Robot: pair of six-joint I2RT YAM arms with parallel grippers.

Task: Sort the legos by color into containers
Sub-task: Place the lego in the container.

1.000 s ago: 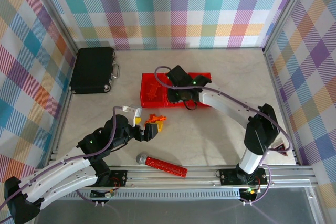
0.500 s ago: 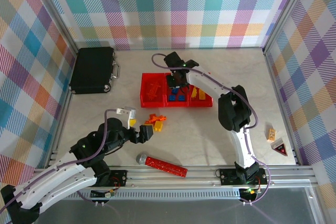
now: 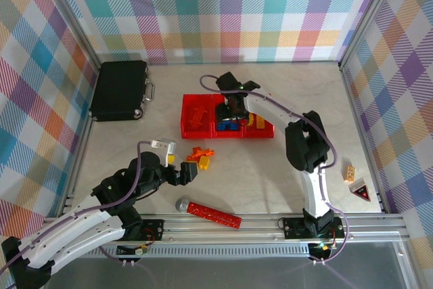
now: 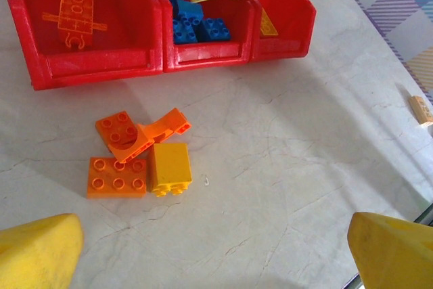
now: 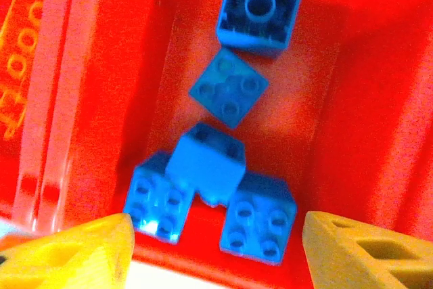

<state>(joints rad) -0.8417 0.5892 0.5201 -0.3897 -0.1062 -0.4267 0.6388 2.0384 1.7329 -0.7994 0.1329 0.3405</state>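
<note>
The three joined red containers (image 3: 184, 109) stand mid-table. My right gripper (image 3: 230, 109) hangs open over the middle one (image 5: 379, 65). Several blue legos (image 5: 233, 89) lie inside it, and a blurred blue one (image 5: 206, 164) sits atop two others just past the right gripper (image 5: 220, 255). An orange flat piece (image 4: 73, 1) lies in the left bin, and a yellow piece (image 4: 268, 25) in the right one. On the table in front lie orange legos (image 4: 116, 175) and a yellow lego (image 4: 169, 167). My left gripper (image 4: 216, 262) is open and empty, a short way back from them.
A black case (image 3: 120, 90) lies at the back left. A long red studded bar with a grey end (image 3: 210, 212) lies near the front rail. At the right edge are a small tan-orange brick (image 3: 350, 172) and a red triangular piece (image 3: 361, 191).
My right gripper has opened over the middle bin and let go of a blue lego, which now lies among the others. The left gripper has drawn back slightly from the orange and yellow pile.
</note>
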